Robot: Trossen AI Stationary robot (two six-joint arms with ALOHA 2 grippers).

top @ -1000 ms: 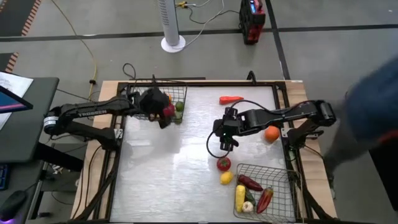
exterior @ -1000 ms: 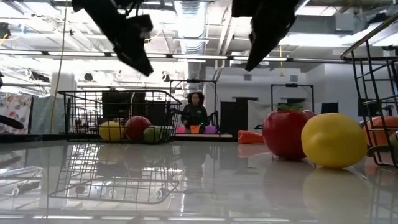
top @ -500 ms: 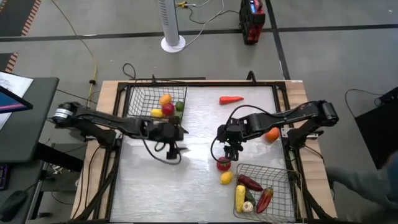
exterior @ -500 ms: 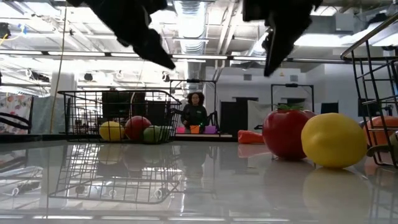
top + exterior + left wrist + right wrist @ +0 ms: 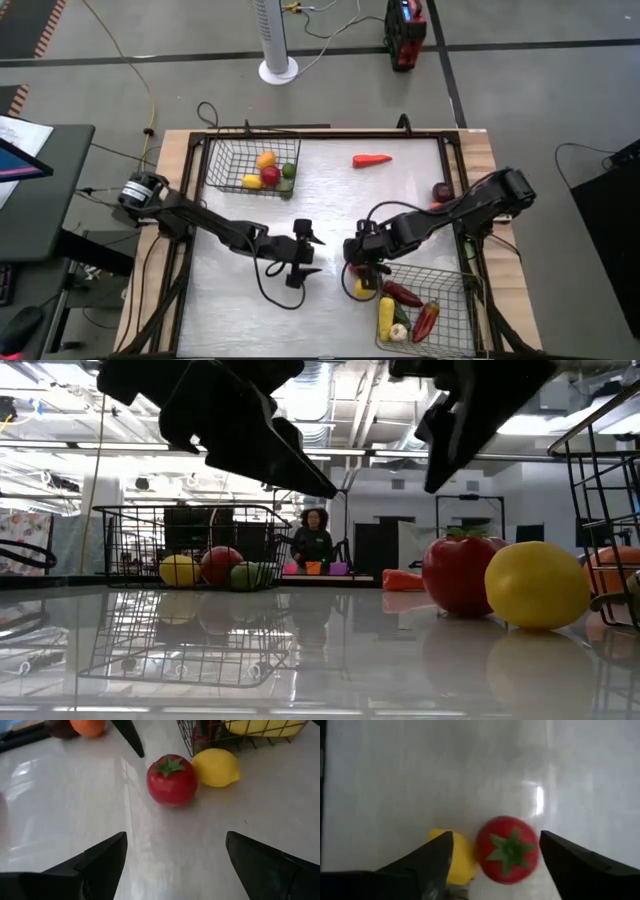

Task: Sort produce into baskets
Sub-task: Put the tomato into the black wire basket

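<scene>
The step in hand is picking the tomato (image 5: 507,850). The right hand (image 5: 492,857) hangs straight above it, fingers spread wide and empty, at lower centre-right of the high view. The tomato sits on the desk (image 5: 320,190) touching the lemon (image 5: 216,767), just beside the lower-right basket (image 5: 440,300).

Next it needs a straight drop so the fingers straddle the tomato alone.

The left hand (image 5: 305,255), open and empty, has swung from the upper-left basket (image 5: 250,165) to mid-desk; the right has come down.

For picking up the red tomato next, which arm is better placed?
Right, probably. The right gripper hangs open directly above the tomato, which sits between its fingers in its wrist view, beside the lemon. The left gripper, also open, is farther off and faces the tomato across bare table.
</scene>
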